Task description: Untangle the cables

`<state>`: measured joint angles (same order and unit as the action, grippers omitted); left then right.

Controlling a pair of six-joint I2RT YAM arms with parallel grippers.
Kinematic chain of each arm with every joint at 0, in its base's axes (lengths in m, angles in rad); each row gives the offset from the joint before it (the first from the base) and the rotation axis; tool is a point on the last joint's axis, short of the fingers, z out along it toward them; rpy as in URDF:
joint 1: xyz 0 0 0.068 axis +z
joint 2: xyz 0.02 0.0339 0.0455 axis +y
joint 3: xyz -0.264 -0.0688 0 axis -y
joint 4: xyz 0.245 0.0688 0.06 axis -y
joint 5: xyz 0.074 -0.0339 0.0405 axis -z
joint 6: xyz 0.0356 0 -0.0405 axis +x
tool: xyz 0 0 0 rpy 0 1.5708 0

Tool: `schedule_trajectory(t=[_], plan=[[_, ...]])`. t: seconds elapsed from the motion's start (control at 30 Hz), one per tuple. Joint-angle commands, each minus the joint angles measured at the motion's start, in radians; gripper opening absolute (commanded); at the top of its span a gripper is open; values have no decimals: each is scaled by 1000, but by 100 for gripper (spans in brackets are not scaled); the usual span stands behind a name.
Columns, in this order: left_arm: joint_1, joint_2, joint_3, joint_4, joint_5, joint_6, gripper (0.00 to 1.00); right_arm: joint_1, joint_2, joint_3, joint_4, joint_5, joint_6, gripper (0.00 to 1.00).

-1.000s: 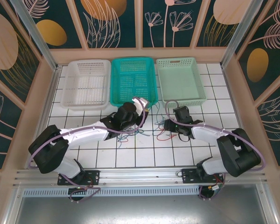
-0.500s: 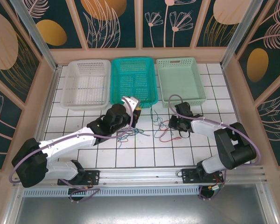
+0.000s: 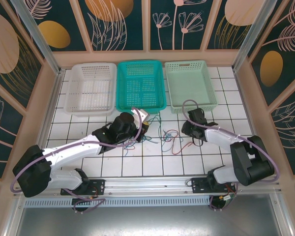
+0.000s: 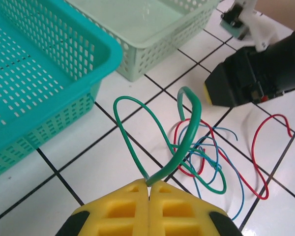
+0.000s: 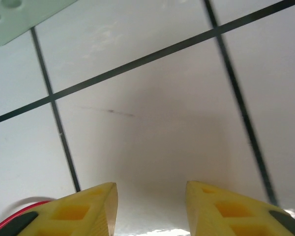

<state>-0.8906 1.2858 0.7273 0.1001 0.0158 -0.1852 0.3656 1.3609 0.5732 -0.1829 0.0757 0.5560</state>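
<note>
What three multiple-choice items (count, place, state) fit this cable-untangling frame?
1. How many perforated plastic baskets line the far edge? A two; B three; C four.
2. Where does the tangle of thin red, blue and green cables lie? A on the white tiled table between the left gripper and the right gripper; B inside a basket; C under a basket.
3. The yellow-fingered left gripper is: A open over bare tile; B shut on a red cable; C shut on the green cable.
Key: B, white, teal and mint ones stand side by side; A, the wires sprawl on bare tile; C, its jaws pinch the green wire.
</note>
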Motion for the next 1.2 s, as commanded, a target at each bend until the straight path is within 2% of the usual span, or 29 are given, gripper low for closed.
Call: schedule_trajectory(t=[0.0, 0.13, 0.27, 0.53, 0.7, 0.87, 1.0, 1.17], plan=[[-3, 43, 6, 10, 69, 3, 2, -26, -34, -12, -62, 51, -12, 42], [-2, 87, 14, 48, 94, -2, 1, -18, -58, -33, -23, -38, -57, 46], [-2, 96, 19, 50, 40, 15, 2, 46, -107, -47, -17, -98, -135, 50], [7, 97, 64, 0, -15, 88, 1, 111, -119, -44, -23, -123, -115, 61], [8, 96, 81, -39, -15, 123, 1, 149, -122, -36, 5, -157, -141, 62], [9, 89, 77, -82, 38, 131, 1, 153, -102, -34, -7, -159, -148, 63], [10, 90, 62, -81, 137, 122, 1, 153, -87, -33, 15, -154, -139, 63], [9, 52, 38, -84, 135, 113, 1, 150, -63, -32, 14, -134, -137, 64]])
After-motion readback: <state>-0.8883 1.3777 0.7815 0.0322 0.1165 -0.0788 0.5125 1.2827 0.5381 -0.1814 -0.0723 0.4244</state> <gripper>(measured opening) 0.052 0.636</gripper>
